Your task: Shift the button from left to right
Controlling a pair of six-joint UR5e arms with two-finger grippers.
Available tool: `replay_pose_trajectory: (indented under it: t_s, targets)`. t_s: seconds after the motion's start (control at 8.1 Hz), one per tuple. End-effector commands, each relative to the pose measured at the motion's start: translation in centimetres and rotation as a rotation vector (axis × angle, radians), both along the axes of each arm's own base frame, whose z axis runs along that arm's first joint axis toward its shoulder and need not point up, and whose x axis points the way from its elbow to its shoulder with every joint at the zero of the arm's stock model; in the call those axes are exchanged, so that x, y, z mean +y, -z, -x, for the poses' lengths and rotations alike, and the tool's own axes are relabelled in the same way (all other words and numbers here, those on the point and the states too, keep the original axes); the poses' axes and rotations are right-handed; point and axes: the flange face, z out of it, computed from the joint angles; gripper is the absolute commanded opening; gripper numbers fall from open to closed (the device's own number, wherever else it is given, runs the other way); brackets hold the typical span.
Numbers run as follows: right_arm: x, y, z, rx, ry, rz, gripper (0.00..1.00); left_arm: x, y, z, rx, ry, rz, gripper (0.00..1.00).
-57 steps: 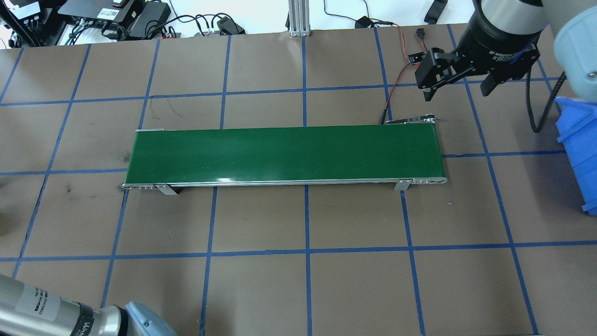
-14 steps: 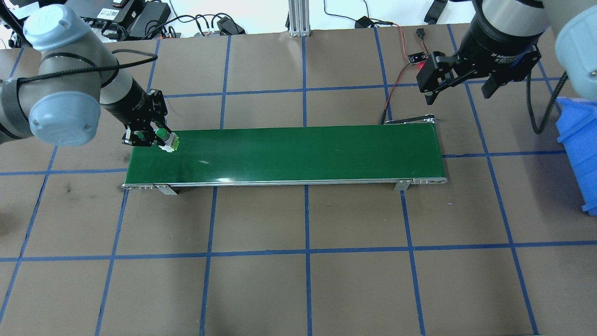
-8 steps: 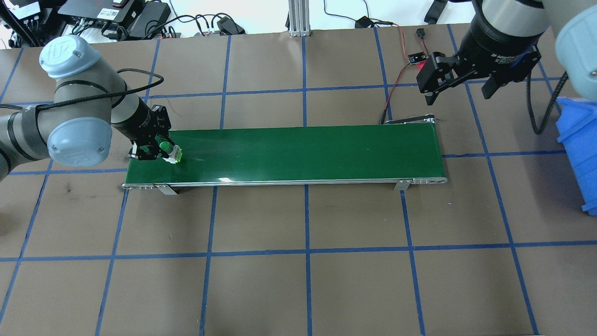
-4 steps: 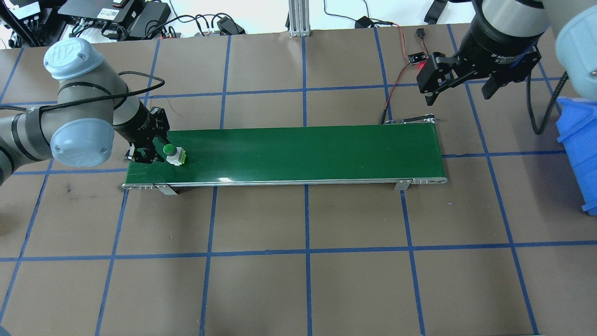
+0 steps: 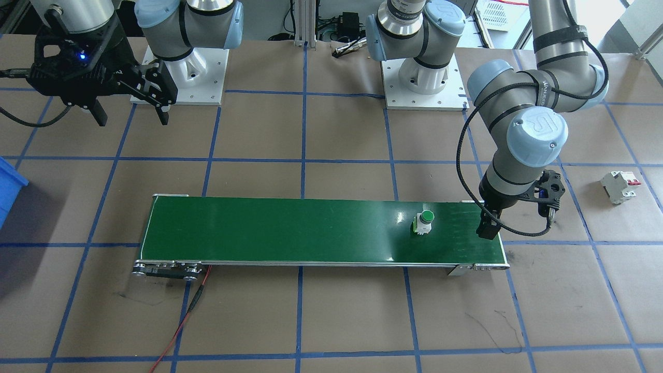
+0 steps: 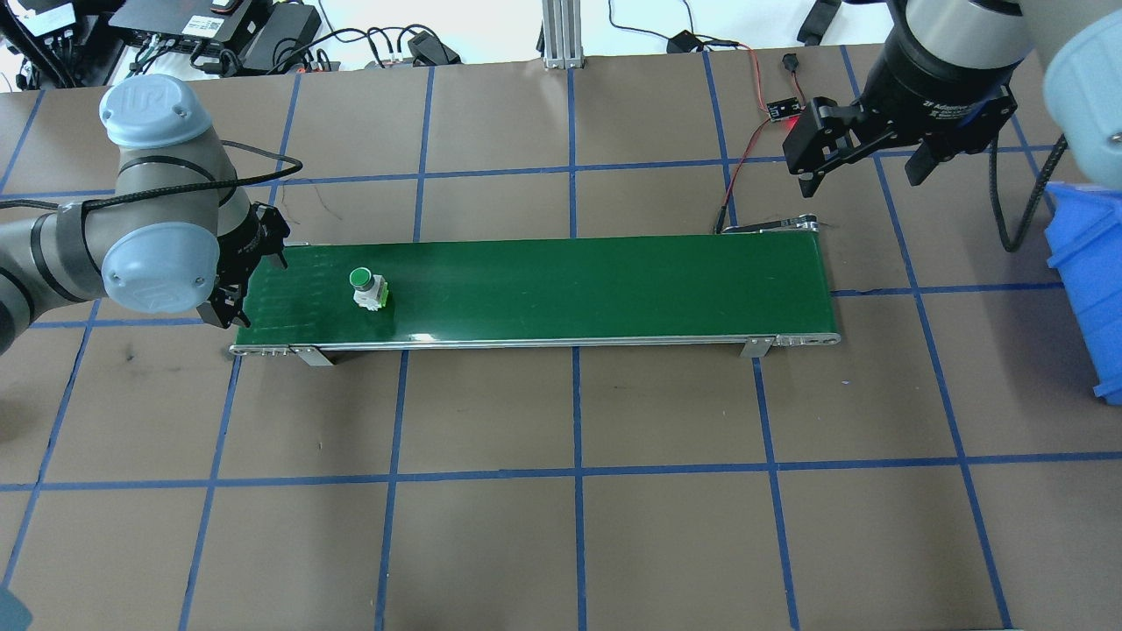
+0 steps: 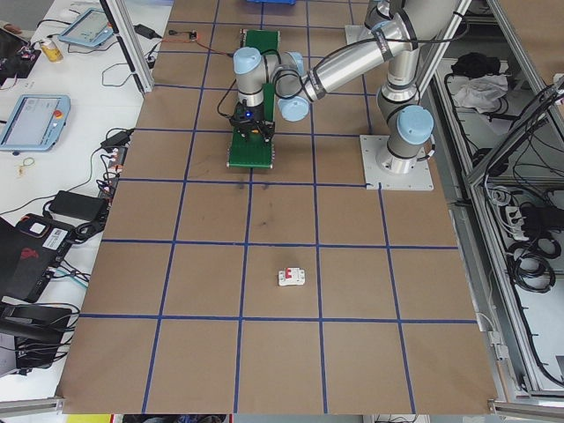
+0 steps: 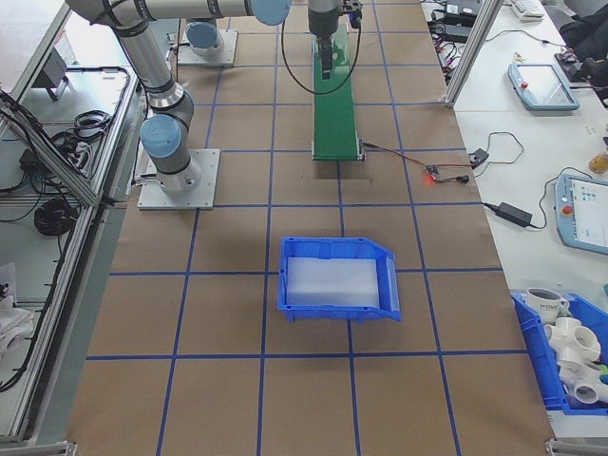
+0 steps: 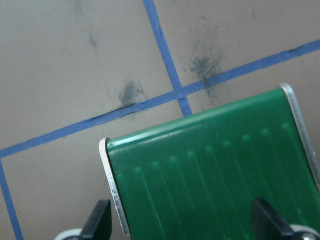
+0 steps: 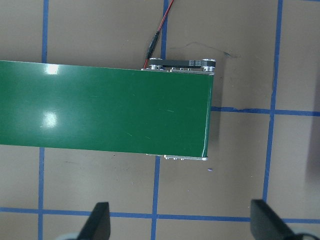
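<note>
My left gripper (image 6: pixel 235 289) has let go, jaws apart at the belt's nine-o'clock end, and the button (image 6: pixel 369 290) now rides the conveyor belt (image 6: pixel 570 285) toward my waiting, open right gripper (image 6: pixel 863 162).

Bench (image 6: pixel 614 543): brown top marked into squares by blue tape lines. Green conveyor belt (image 6: pixel 570 289) lies lengthwise mid-bench, on short metal feet. A red wire (image 5: pixel 181 326) runs from the conveyor's right end toward the far edge. Blue bin (image 8: pixel 337 278) sits near the bench's right end. White circuit breaker with red levers (image 5: pixel 617 186) lies toward the left end, well apart from the conveyor. Two arm base plates (image 5: pixel 419 88) are bolted along the near edge.
</note>
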Motion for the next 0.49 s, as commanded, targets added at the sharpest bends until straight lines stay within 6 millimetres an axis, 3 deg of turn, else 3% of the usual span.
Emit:
replay_pose_trajectory:
  t_s: [0.0, 0.12, 0.25, 0.37]
  targets:
    - [-2.0, 2.4, -0.1, -0.012, 0.0, -0.037, 1.0, -0.2, -0.5, 0.0, -0.007, 0.032, 0.004, 1.0]
    - [-3.0, 3.7, -0.2, -0.017, 0.001, -0.056, 1.0, -0.1, -1.0, 0.0, -0.003, 0.123, -0.003, 1.0]
    - [-5.2, 6.0, 0.0, -0.015, 0.005, -0.056, 1.0, -0.4, -2.1, 0.6, 0.042, 0.2, 0.02, 1.0]
    - [-6.9, 8.4, 0.0, -0.016, 0.005, -0.067, 1.0, -1.4, -4.3, 1.7, 0.154, 0.268, 0.088, 1.0]
